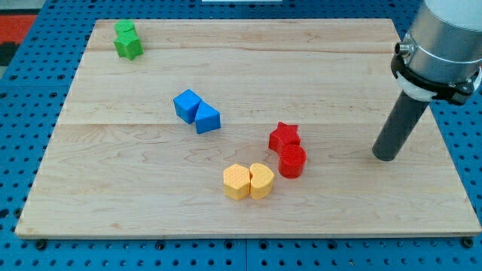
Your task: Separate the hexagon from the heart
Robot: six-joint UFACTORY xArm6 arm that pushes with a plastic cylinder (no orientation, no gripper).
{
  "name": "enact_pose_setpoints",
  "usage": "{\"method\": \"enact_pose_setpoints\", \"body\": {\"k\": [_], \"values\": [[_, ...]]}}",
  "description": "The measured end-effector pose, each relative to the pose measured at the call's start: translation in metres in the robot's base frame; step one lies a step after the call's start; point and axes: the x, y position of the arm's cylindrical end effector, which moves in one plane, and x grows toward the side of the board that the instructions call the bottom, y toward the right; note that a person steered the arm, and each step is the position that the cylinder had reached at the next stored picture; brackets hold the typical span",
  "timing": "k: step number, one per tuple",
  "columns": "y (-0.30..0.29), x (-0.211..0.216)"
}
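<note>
Starting at the view's bottom, we are seeing the yellow hexagon block [236,181] and the yellow heart block [261,181] sitting side by side on the pale wooden board [113,196], touching, with the hexagon on the view's left. Just beyond them, toward the view's upper right, the red cylinder block [292,161] is resting against the red star block [285,137]. Our dark rod is standing at the view's right, and my tip [384,157] is resting on the board, well apart from both yellow blocks and clear of the red pair. We are carrying no claw: the rod is holding nothing. Farther back, a blue cube block [187,105] is touching a blue triangular block [207,119]. Farthest, at the view's top left, two green blocks [126,40] are sitting together, their shapes unclear.
</note>
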Motion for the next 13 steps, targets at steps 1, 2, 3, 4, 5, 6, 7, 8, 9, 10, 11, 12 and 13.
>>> {"method": "enact_pose_setpoints", "body": {"k": [1,2,3,4,5,6,7,8,9,10,11,12,13], "values": [[0.0,0.0],[-0.002,0.006],[-0.029,0.041],[-0.089,0.052],[-0.095,0.072],[-0.133,0.072],[-0.192,0.068],[-0.178,0.06],[-0.184,0.06],[-0.231,0.042],[-0.238,0.037],[-0.226,0.058],[-0.263,0.068]]}}
